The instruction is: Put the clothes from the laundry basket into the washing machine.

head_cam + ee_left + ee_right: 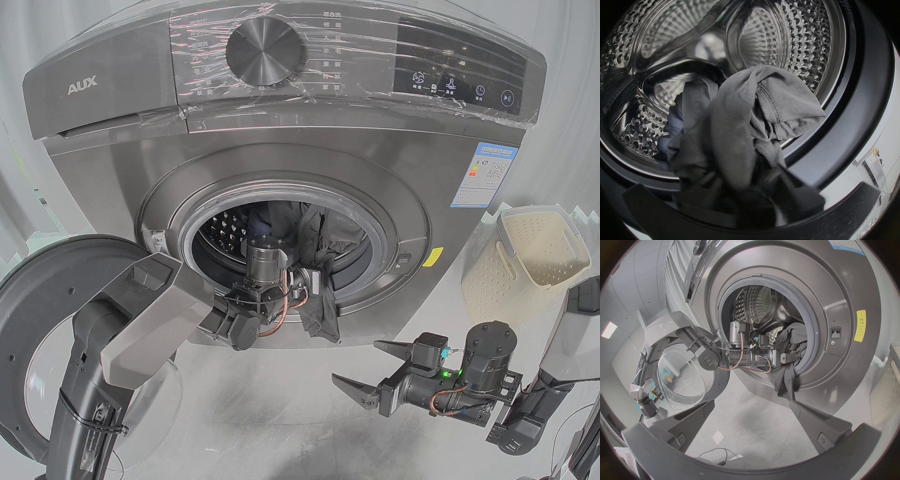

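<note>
— So, the dark garment (737,125)?
— Hanging over the rim of the washing machine (375,162), pinched by the left hand (789,358).
— The right hand (354,360)?
— 2 fingers (394,349) spread, near the laundry basket (537,250).

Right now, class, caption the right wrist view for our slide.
Left gripper holds dark clothes at the washing machine mouth.
</note>
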Motion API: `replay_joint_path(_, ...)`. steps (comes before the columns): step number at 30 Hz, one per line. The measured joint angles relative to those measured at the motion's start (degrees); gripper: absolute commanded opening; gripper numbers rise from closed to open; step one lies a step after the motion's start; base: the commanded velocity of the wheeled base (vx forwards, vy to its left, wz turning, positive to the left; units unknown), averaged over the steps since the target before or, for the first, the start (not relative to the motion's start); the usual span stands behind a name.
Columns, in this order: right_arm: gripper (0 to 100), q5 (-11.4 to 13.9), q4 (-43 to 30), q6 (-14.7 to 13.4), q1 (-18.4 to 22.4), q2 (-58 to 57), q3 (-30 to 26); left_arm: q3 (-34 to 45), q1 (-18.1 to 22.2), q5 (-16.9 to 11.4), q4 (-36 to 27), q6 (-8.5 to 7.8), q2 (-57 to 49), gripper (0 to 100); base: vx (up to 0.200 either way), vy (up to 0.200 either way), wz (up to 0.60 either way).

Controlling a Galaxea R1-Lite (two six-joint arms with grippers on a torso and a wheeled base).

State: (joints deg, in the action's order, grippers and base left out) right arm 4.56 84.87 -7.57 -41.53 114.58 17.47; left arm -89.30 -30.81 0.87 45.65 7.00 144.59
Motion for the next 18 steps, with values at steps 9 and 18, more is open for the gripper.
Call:
replay_joint_path(9, 100, 0.0, 0.0, 0.0, 0.0, 0.0, 0.0, -12.0, 1.8, 4.9, 2.1, 2.88, 1.7, 0, 0.000, 0.000, 0.00)
replay_joint_path(18, 100, 0.0, 0.0, 0.0, -0.1, 0.1, 0.0, -23.1, 4.3, 8.4, 3.3, 3.73, 5.3, 100, 0.000, 0.000, 0.00)
